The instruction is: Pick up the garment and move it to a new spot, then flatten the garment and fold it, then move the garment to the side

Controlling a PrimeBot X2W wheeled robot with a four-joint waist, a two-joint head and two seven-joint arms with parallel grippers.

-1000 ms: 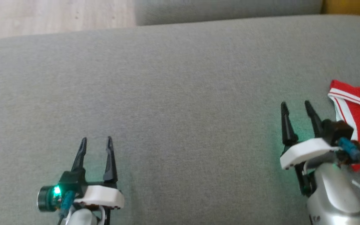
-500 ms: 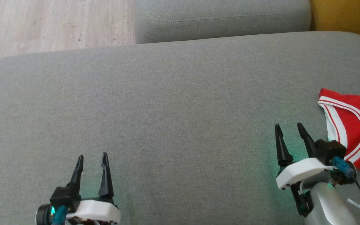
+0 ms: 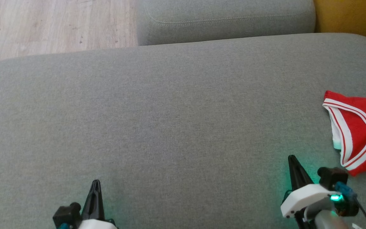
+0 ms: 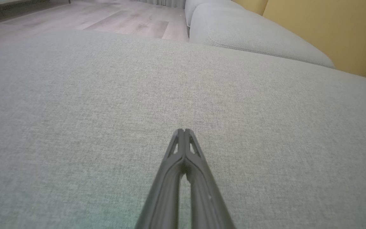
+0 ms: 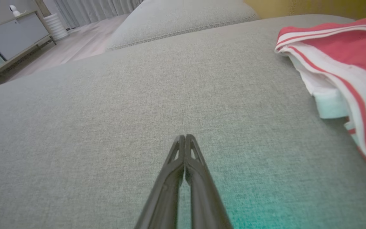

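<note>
The garment is red with white stripes and lies folded at the right edge of the grey sofa cushion; the right wrist view has the garment at the upper right. My right gripper sits low at the bottom right, to the left of the garment and apart from it, its fingers pressed together with nothing between them. My left gripper is at the bottom left over bare cushion, and its fingers are also shut and empty.
A second grey cushion lies beyond the far edge. Wooden floor shows at the upper left and a yellow wall at the upper right. A pale cabinet stands far off in the right wrist view.
Both grippers have closed from open to shut and drawn back toward the bottom edge. The head camera tilted between the first two frames, shifting the whole picture down.
</note>
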